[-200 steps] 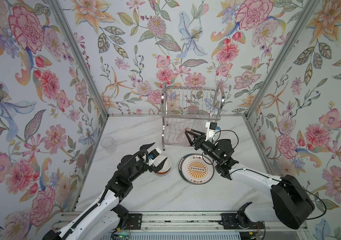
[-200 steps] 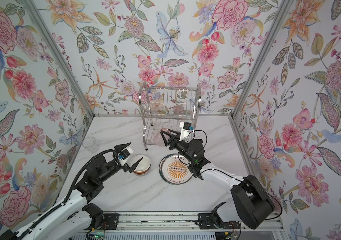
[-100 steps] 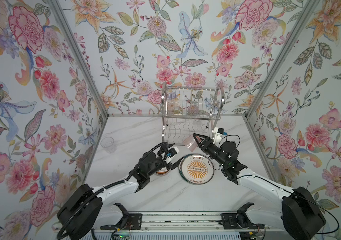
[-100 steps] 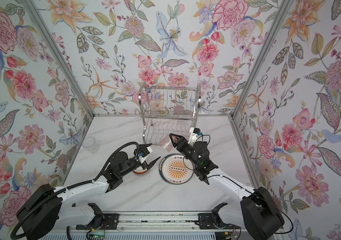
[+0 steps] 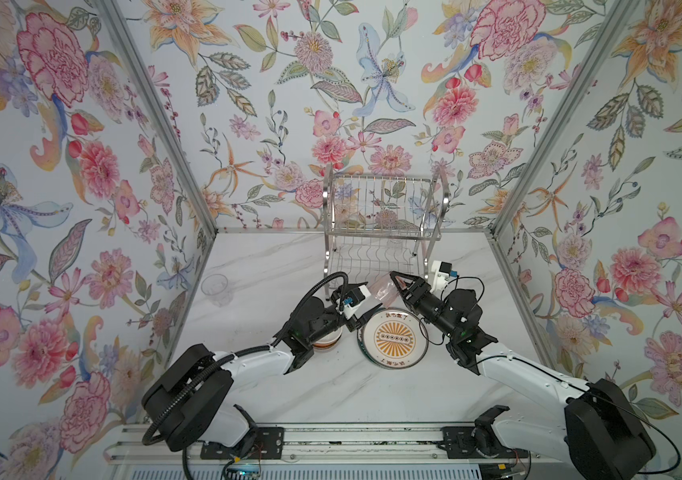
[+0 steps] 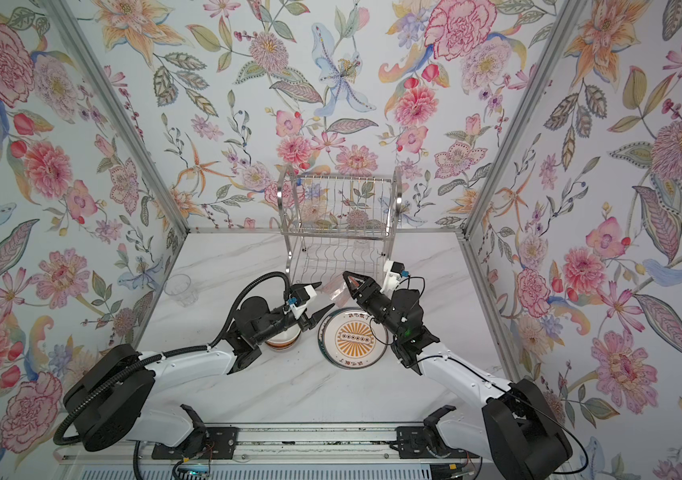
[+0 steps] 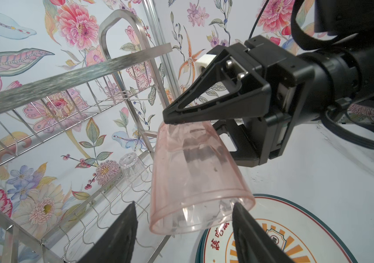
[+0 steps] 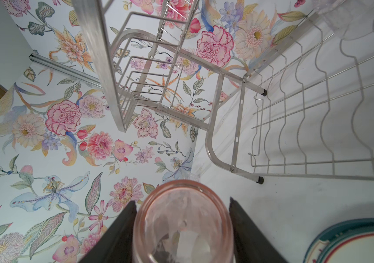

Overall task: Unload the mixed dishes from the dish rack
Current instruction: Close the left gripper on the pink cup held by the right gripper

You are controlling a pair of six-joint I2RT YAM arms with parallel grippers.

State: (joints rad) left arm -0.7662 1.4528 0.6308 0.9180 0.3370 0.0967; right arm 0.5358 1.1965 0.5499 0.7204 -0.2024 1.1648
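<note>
**Pink tumbler held aloft between two end effectors, in front of the rack**

At the far left of the worktop [image 5: 273,266] a clear tumbler [image 5: 214,288] stands upright, well apart from everything else; next comes the left arm, stretched low over a white bowl [image 5: 327,340] with an orange band, which sits on the worktop partly hidden beneath the wrist; the left end effector [image 6: 325,296] is spread, its fingers [image 7: 122,232] on either side of the open mouth of a pink-tinted tumbler [image 7: 193,182]; in the left wrist view one tip overlaps the rim while the other shows a gap beside the wall, so no pinch is visible there; the tumbler hangs tilted in the air, mouth toward the left arm, just in front of the dish rack [image 5: 383,224] and near the far edge of the sunburst plate [image 5: 393,338]; that plate lies flat on the worktop just beside the bowl, and the right wrist view shows more than one rim there, as of stacked plates; the rack stands at the back centre against the wall, a small clear glass [image 7: 132,167] on its lower shelf; furthest right, the right end effector [image 8: 182,200] pinches the pink-tinted tumbler near its base, both fingers pressed against its sides.
</note>
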